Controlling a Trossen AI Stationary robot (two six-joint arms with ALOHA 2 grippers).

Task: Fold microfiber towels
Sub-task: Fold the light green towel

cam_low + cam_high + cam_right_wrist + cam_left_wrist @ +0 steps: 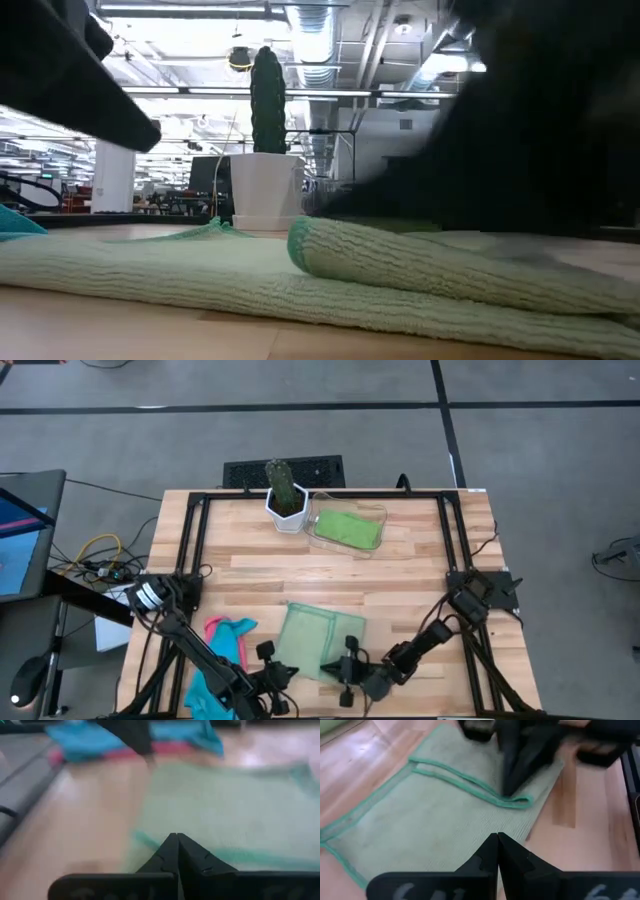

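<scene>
A light green towel [318,636] lies spread near the table's front edge, with one hemmed edge folded over onto itself [470,782]. My right gripper [346,672] comes in from the right and is shut at the towel's near right corner [516,800]. My left gripper [497,840] is shut with nothing between its fingers, over the towel's near left part [287,673]. I cannot tell whether it touches the cloth. A pink towel [228,628] and a blue towel [205,690] lie crumpled to the left. My right gripper is empty, just above the light green towel at the folded-over hem by its near right corner [512,799]. Its fingers slant down from the table's right side. The fold [400,262] stands as a low roll on the rest of the towel, which lies flat on the table.
A clear tray [372,512] holding another light green towel [347,528] stands at the back, beside a cactus in a white pot [285,498]. Black rails [195,550] run along the table's left and right sides. Bare wood lies between the tray and the spread towel.
</scene>
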